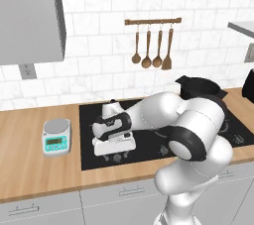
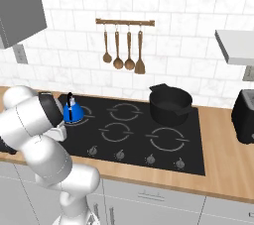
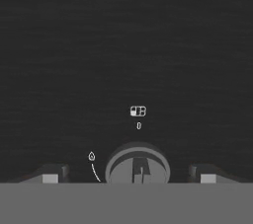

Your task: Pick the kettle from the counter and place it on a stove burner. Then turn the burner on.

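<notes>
Hand view: our gripper (image 3: 129, 174) has jaws wide, straddling a stove knob (image 3: 138, 166), nothing held. Kettle (image 2: 72, 110) sits on the rear-left burner ring (image 2: 85, 112). Black pot (image 2: 170, 103) at the cooktop's far right looks empty.

You face a white marble-tile wall (image 2: 188, 16) carrying a wooden rail (image 2: 125, 22) with 4 hanging wooden utensils (image 2: 123, 50). A grey upper cabinet (image 1: 30, 16) hangs at your left, and grey drawer fronts (image 1: 44, 208) run below.
</notes>
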{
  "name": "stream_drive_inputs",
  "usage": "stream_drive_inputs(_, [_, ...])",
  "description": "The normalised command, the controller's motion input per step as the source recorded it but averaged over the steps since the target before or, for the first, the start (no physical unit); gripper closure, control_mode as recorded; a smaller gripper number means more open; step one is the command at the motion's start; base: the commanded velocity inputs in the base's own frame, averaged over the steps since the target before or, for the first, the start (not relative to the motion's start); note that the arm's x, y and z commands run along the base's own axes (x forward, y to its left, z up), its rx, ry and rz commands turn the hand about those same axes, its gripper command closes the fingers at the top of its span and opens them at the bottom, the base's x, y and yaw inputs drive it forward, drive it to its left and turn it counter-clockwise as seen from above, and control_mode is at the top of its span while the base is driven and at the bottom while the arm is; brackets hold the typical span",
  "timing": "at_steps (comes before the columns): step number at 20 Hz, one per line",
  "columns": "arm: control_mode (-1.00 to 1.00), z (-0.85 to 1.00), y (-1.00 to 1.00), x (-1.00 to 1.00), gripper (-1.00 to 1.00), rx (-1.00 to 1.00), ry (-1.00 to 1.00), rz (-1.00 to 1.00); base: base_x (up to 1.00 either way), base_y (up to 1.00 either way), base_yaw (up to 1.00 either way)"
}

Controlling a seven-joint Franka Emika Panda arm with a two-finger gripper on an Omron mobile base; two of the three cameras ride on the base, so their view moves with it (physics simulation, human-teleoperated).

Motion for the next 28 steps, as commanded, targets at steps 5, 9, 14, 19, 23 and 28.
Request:
stream_drive_inputs(5, [-1.00,0.00,0.00,0.00,1.00,0.00,0.00,0.00,0.00,0.00,0.00])
stream_drive_inputs(9, [-1.00,0.00,0.00,0.00,1.00,0.00,0.00,0.00,0.00,0.00,0.00])
stream_drive_inputs(14, [-1.00,0.00,0.00,-0.03,1.00,0.00,-0.02,0.00,0.00,0.00,0.00])
stream_drive_inputs(19, [-1.00,-0.01,0.00,-0.28,1.00,0.00,-0.07,0.16,0.00,0.00,0.00])
stream_drive_inputs(23, [-1.00,-0.11,-0.01,-0.08,1.00,0.00,0.00,0.41,0.00,0.00,0.00])
stream_drive_inputs(28, [-1.00,-0.15,-0.06,-0.15,1.00,0.01,0.03,0.46,0.00,0.00,0.00])
